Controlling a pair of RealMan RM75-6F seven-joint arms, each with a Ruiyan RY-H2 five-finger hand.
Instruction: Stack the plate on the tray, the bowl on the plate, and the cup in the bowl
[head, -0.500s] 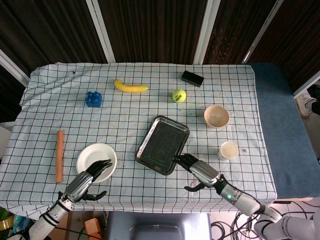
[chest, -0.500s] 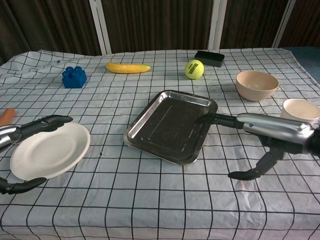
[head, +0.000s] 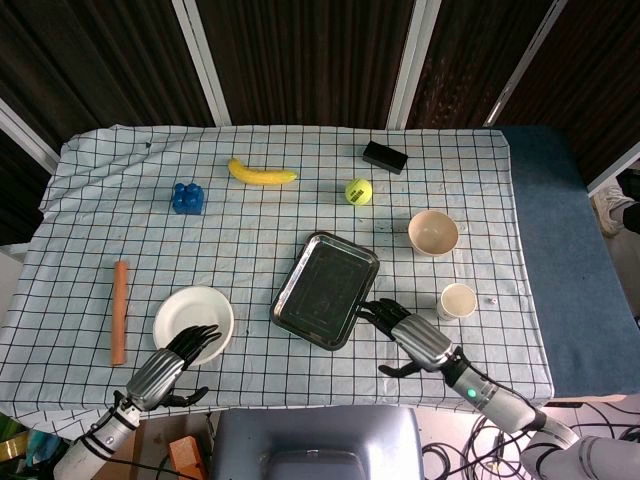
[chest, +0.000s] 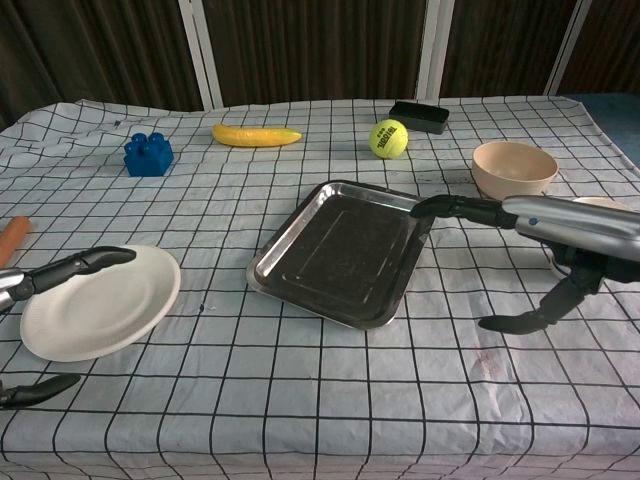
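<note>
Orange stick (head: 118, 312) whole from head view; chest view crops it.

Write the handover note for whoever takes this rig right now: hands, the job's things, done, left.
Left hand: open, holding nothing, fingers over the near edge of the plate.
Right hand: open, holding nothing, fingertips at the tray's right edge.
Tray sits mid-table with nothing in it. Plate lies on the cloth to its left. Bowl stands to the right of the tray; cup stands upright nearer the robot than the bowl.
Done: nothing stacked yet.
Left: plate onto tray, bowl onto plate, cup into bowl.
</note>
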